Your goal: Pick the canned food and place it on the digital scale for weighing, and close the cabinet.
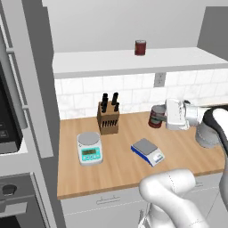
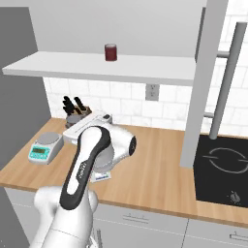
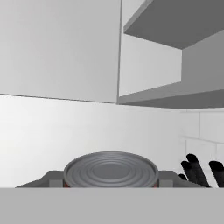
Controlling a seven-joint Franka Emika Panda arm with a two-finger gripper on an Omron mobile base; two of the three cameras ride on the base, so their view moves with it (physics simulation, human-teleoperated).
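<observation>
My gripper (image 1: 156,116) is shut on the canned food (image 1: 155,116), a red-labelled tin held upright above the back right of the counter. In the hand view its ribbed grey top (image 3: 110,169) sits between my two fingers (image 3: 52,178). The digital scale (image 1: 148,151), a grey plate on a blue base, lies on the counter in front of and below the can. The cabinet (image 1: 133,61) above stands open, its door (image 2: 199,82) swung out with a long silver handle (image 2: 225,80).
A white-and-teal scale (image 1: 90,148) and a knife block (image 1: 108,116) stand left of the can. A maroon can (image 1: 140,47) sits on the cabinet shelf. The oven column (image 1: 9,133) is at far left, and a cooktop (image 2: 223,164) at right.
</observation>
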